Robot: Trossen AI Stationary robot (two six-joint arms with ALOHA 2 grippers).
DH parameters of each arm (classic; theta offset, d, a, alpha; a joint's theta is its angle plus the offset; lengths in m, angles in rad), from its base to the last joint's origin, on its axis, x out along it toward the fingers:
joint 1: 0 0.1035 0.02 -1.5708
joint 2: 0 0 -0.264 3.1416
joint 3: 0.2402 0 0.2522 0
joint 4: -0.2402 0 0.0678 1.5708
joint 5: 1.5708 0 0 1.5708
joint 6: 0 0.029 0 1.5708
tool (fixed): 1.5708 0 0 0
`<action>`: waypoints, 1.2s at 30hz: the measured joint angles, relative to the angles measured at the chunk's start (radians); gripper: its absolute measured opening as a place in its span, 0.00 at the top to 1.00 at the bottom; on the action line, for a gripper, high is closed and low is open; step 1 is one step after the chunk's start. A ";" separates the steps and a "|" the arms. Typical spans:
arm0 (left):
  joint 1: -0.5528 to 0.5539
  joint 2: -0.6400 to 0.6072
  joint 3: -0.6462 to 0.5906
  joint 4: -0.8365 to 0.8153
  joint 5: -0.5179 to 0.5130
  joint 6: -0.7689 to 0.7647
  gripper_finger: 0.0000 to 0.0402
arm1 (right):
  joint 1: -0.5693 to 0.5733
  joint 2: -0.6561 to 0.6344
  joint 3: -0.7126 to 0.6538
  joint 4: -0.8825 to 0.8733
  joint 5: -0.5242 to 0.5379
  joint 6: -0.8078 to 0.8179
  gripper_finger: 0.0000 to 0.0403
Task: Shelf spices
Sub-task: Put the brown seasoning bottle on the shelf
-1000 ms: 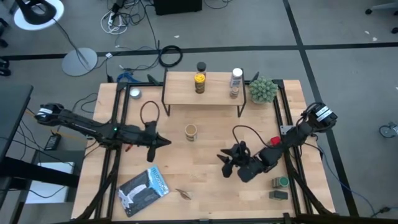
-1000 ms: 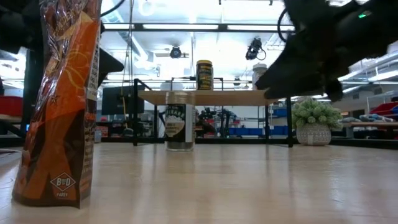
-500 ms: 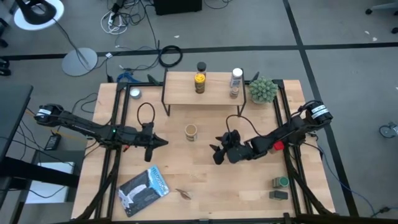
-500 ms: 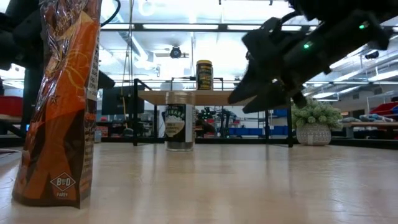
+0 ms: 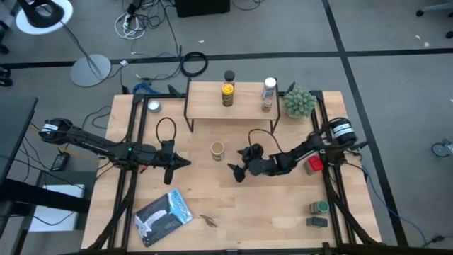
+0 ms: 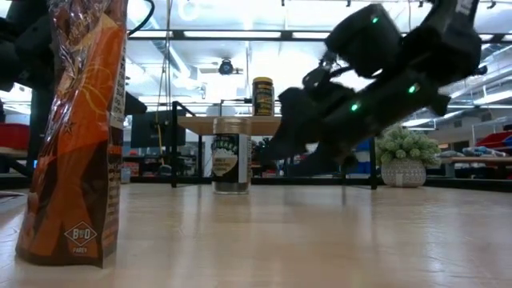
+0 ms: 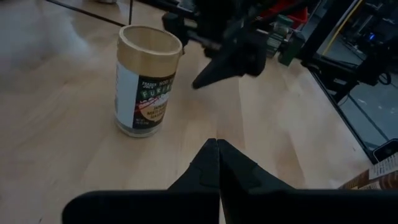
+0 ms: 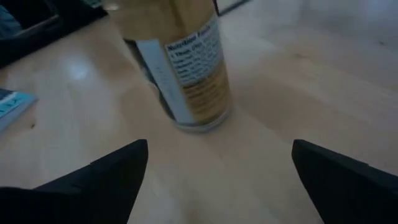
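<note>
The right gripper (image 5: 236, 170), fingers spread wide and empty, is pointing at the tan-lidded glass spice jar (image 5: 217, 150), while the left gripper (image 5: 185, 162) is waiting pinched closed nearby.

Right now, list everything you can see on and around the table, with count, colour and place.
shelf: one, light wood on black legs, far middle of the table.
yellow jar: one, on the shelf.
white-capped bottle: one, clear, on the shelf's right part.
black-lidded jar: one, on the shelf's far edge.
tan-lidded jar: one, on the tabletop in front of the shelf.
tins: red one by the right edge, green and dark ones near the right corner.
potted plant: one, green, right of the shelf.
flat packet: one, blue-white, near left.
left end effector: shut, left of the tan-lidded jar.
right end effector: open, aimed at the tan-lidded jar.
</note>
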 joint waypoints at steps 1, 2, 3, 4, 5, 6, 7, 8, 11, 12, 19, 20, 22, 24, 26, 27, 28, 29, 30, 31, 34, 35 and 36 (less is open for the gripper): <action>0.000 0.001 0.001 0.000 0.000 0.000 1.00 | -0.004 0.025 0.009 0.043 -0.001 -0.028 0.02; 0.000 0.001 0.001 -0.004 0.001 0.000 1.00 | -0.006 0.046 0.011 0.082 -0.003 -0.058 0.02; 0.000 0.000 0.001 -0.004 0.003 0.000 1.00 | -0.008 0.071 0.018 0.116 -0.001 -0.094 0.03; 0.000 0.001 0.001 -0.002 0.004 0.000 1.00 | -0.009 0.095 0.029 0.148 -0.003 -0.127 0.04; 0.000 0.001 0.001 -0.004 0.005 0.000 1.00 | -0.010 0.114 0.035 0.173 -0.004 -0.157 0.04; 0.000 0.001 0.001 -0.003 0.006 0.001 1.00 | -0.011 0.137 0.048 0.196 -0.002 -0.182 0.05; 0.000 0.001 0.002 -0.003 0.007 0.002 1.00 | -0.012 0.154 0.063 0.215 -0.003 -0.208 0.05; 0.000 0.000 0.001 -0.007 0.007 0.001 1.00 | -0.013 0.169 0.073 0.228 -0.003 -0.230 0.06; 0.000 0.000 0.001 -0.006 0.007 0.002 1.00 | -0.022 0.214 0.118 0.235 -0.001 -0.291 0.06; 0.000 0.000 0.001 -0.003 0.007 0.003 1.00 | -0.027 0.233 0.138 0.237 0.001 -0.313 0.06; 0.000 0.001 0.001 -0.006 0.007 0.003 1.00 | -0.064 0.280 0.203 0.245 0.001 -0.382 0.07; 0.000 0.000 0.001 -0.007 0.007 0.003 1.00 | -0.071 0.278 0.205 0.251 0.001 -0.388 0.07; 0.000 0.001 0.001 -0.006 0.007 0.007 1.00 | -0.085 0.278 0.207 0.271 0.001 -0.408 0.06; 0.000 0.001 0.001 -0.003 0.007 0.023 1.00 | -0.097 0.276 0.211 0.277 -0.016 -0.412 0.06; 0.000 0.000 0.001 -0.004 0.007 0.027 1.00 | -0.106 0.276 0.212 0.276 -0.043 -0.395 0.06; 0.000 0.001 0.001 -0.003 0.007 0.028 1.00 | -0.111 0.276 0.212 0.274 -0.052 -0.388 0.06; 0.000 0.001 0.001 -0.004 0.007 0.028 1.00 | -0.114 0.276 0.213 0.275 -0.062 -0.387 0.06; 0.000 0.001 0.001 -0.005 0.007 0.028 1.00 | -0.117 0.276 0.215 0.276 -0.072 -0.385 0.06; 0.000 0.001 0.001 -0.004 0.007 0.029 1.00 | -0.120 0.276 0.215 0.276 -0.083 -0.386 0.06; 0.000 0.001 0.001 -0.004 0.007 0.029 1.00 | -0.125 0.276 0.217 0.276 -0.094 -0.386 0.07; 0.000 0.001 0.001 -0.004 0.007 0.029 1.00 | -0.135 0.276 0.228 0.277 -0.123 -0.390 0.10; 0.000 0.001 0.001 -0.004 0.007 0.029 1.00 | -0.138 0.276 0.233 0.277 -0.129 -0.394 0.12; 0.000 0.001 0.001 -0.004 0.007 0.029 1.00 | -0.139 0.276 0.238 0.276 -0.129 -0.399 0.14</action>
